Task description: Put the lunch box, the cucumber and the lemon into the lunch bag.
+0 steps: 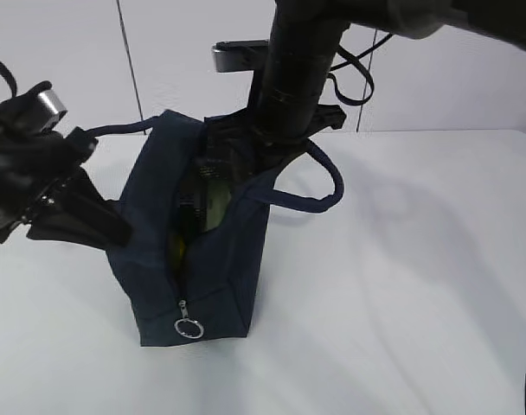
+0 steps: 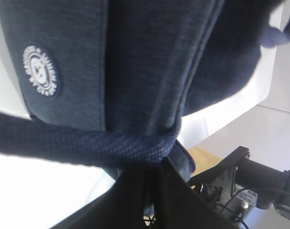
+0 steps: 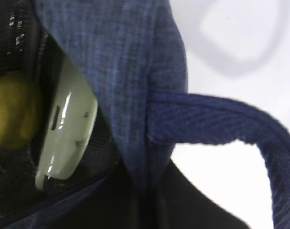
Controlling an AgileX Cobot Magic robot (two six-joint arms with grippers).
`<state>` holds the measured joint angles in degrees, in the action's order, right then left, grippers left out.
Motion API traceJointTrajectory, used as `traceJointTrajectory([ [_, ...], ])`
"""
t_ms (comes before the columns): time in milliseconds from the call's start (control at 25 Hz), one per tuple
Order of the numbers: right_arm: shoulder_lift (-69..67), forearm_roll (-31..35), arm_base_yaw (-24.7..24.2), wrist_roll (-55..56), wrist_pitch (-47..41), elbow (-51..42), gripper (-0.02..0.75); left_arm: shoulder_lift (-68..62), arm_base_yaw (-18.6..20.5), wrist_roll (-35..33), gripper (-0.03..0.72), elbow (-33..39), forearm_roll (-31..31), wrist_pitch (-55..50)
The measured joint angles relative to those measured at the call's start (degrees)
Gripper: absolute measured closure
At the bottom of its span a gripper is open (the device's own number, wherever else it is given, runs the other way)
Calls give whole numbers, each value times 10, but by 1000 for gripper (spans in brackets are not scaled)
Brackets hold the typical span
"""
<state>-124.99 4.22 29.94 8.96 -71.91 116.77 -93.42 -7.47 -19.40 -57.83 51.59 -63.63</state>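
Standing near the middle of a white bench [image 1: 419, 285], a navy bag [image 1: 150, 259] has its top held apart by two robot arms. The left hand [image 1: 116, 232] is clamped shut on the bag's left wall, at the base of a handle [image 2: 64, 143]; its wrist view shows the strap and the fabric bunched between dark fingers, with a round white logo [image 2: 40, 70] above. The right hand [image 3: 140, 191] is shut on the bag's right rim, where the other handle [image 1: 328, 186] meets the fabric, and that arm blocks much of the opening from outside. Inside, the right wrist view shows the box [image 3: 68, 129], its pale green lid facing the camera, leaning on edge, with the lemon [image 3: 11, 109] just beside it, deeper in. A dark shape lies beyond them; whether it is the cucumber cannot be told. The zipper ring [image 1: 189, 328] hangs at the near end, the slit undone. Packing looks about done; next, each hand probably needs to let go of the fabric without tipping the bag.
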Motion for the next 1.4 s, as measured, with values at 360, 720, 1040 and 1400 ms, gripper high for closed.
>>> traceJointTrajectory([
  [360,10,24,-21,-18,0,-3,739,-3,-23,5,684,-17,4,55],
  [720,18,33,-22,-29,0,-3,738,-4,-17,10,629,-17,4,68],
  [1040,20,32,-24,-30,4,-3,566,-4,-17,10,464,-22,4,62],
  [1400,22,28,-24,-31,4,-3,350,-1,-17,10,402,-54,4,29],
])
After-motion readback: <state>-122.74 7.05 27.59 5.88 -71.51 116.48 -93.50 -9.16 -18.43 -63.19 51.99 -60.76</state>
